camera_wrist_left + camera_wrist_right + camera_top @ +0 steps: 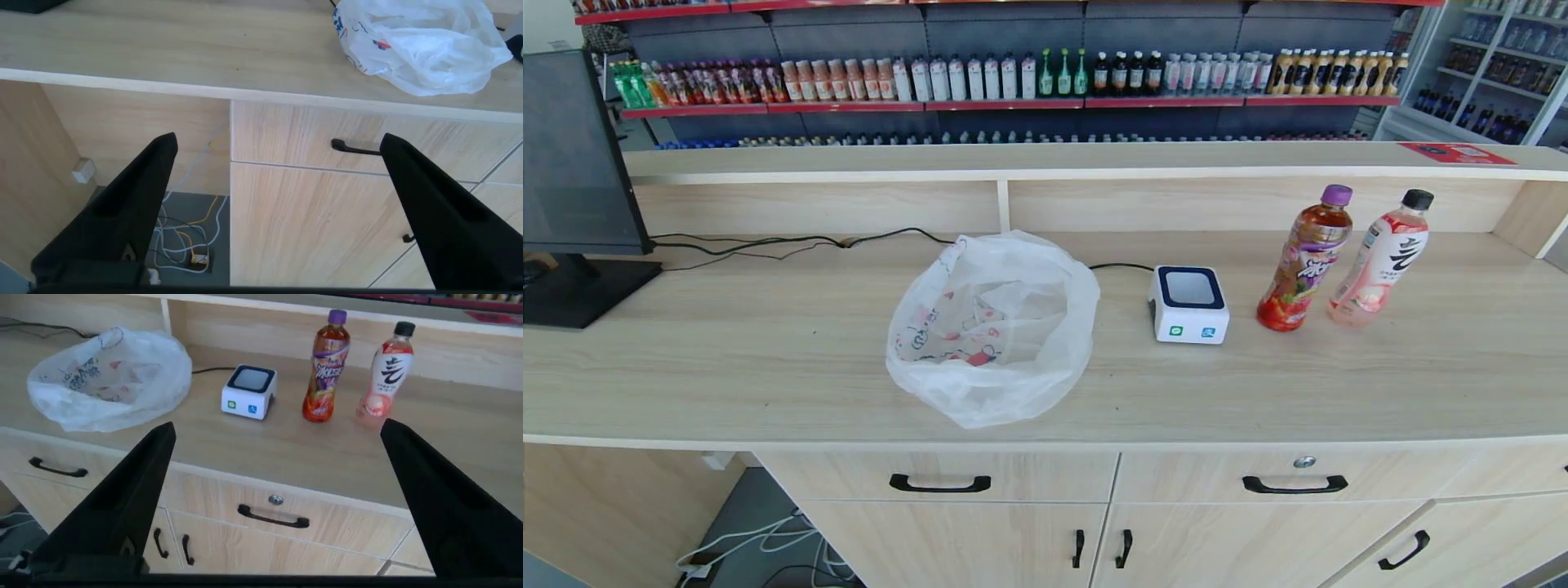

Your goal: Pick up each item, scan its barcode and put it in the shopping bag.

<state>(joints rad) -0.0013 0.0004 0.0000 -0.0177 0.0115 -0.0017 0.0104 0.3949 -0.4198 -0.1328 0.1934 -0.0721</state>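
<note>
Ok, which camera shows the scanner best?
The head view: the scanner sits near centre, its top window plain. The right wrist view shows it closer. The left wrist view faces the drawers.

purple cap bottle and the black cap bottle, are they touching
Apart. The right wrist view shows a strip of counter between the purple-cap bottle and the black-cap bottle, from base to cap; the head view shows that gap too.
</note>
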